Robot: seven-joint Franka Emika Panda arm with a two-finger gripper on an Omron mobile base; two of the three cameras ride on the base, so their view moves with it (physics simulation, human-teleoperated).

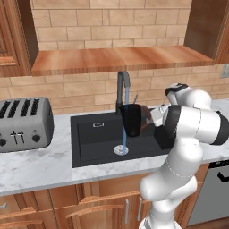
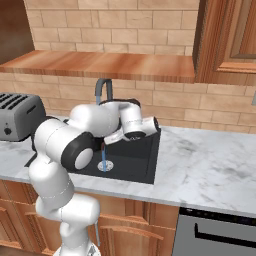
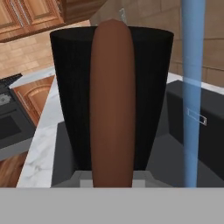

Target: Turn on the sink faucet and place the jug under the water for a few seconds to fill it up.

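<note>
The black jug [image 1: 133,120] hangs upright over the sink [image 1: 89,134], just right of the faucet [image 1: 123,87]. My gripper [image 1: 147,120] comes in from the right and is shut on the jug's brown handle [image 3: 112,100]. In the hand view the jug [image 3: 74,96] is close in front of the gripper [image 3: 113,177]. The water [image 3: 192,87] runs as a blue stream beside the jug and apart from it. From the left base view the water [image 1: 125,129] passes the jug's left edge and reaches the drain [image 1: 120,150]. In the right base view my arm hides the jug; the faucet [image 2: 103,90] and water [image 2: 103,156] show.
A silver toaster [image 1: 22,123] stands on the marble counter [image 1: 44,163] left of the sink. A wooden shelf [image 1: 120,58] hangs above the faucet. Right of the sink [image 2: 137,160] the counter [image 2: 210,155] runs on; a dark appliance front [image 2: 215,232] sits below it.
</note>
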